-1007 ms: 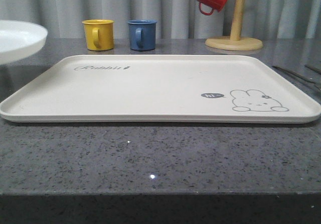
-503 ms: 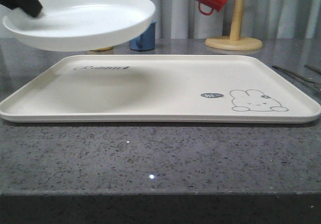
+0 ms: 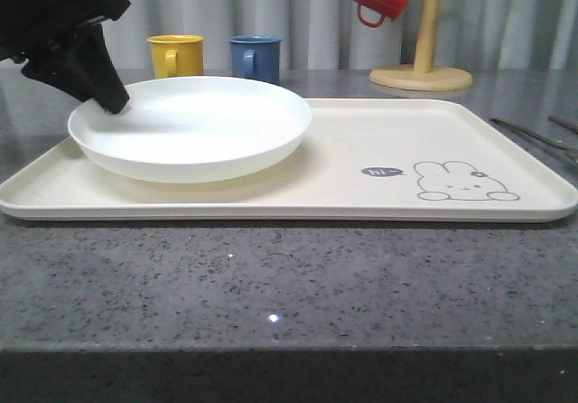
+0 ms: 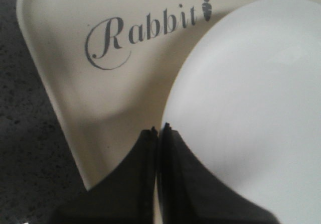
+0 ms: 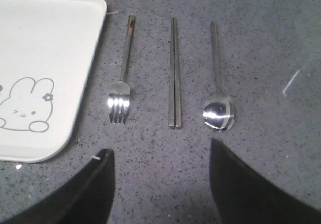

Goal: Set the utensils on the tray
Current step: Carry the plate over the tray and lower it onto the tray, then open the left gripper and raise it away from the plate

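Shiny silver metal fork (image 5: 121,78), flat chopsticks (image 5: 174,73) and oval-bowled spoon (image 5: 217,83) lie side by side on the dark speckled stone counter (image 3: 289,285), just beside the cream-white rectangular rabbit tray (image 3: 433,141), none of them on it. Black right gripper (image 5: 161,184) hangs above them, jaws spread wide apart. Black left gripper (image 4: 157,133) pinches the rim of a round white plate (image 3: 194,127), which seems to rest on the tray's left half.

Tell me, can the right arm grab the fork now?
Probably yes. The right gripper hangs open above the fork, which lies on the counter beside the tray, with nothing covering it.
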Controlling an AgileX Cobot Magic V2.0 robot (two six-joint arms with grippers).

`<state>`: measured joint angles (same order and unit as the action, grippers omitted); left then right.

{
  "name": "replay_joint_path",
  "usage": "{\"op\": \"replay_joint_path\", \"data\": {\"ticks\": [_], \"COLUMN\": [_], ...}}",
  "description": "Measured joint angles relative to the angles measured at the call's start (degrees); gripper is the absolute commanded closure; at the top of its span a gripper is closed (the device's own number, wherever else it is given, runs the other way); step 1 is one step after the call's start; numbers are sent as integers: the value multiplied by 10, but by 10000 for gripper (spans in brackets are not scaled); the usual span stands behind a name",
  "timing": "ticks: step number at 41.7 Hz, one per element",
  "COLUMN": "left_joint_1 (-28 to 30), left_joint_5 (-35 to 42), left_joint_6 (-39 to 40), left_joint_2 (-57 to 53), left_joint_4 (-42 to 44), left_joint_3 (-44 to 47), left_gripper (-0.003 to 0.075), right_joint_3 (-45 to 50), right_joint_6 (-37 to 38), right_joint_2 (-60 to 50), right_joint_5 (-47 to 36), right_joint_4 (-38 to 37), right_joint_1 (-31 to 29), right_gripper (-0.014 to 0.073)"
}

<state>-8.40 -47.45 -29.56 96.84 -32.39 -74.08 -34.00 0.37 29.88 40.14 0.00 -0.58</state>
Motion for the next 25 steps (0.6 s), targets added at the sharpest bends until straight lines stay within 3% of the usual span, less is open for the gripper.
{"op": "replay_joint_path", "data": {"ticks": [17,21,25], "left_joint_1": [1,1,1], "left_joint_5": [-17,-18,-18], "left_joint_6": [0,0,0], "left_joint_2": [27,31,31], "left_joint_4": [10,10,10], "left_joint_3": [0,0,-1], "left_gripper": [717,594,408], "right_joint_3": [0,0,0], "right_joint_6": [0,-4,0], "right_joint_2": [0,0,0], "right_joint_5": [0,0,0], "right_joint_4": [0,0,0], "right_joint_1": [0,0,0], "right_gripper": [148,148,148]}}
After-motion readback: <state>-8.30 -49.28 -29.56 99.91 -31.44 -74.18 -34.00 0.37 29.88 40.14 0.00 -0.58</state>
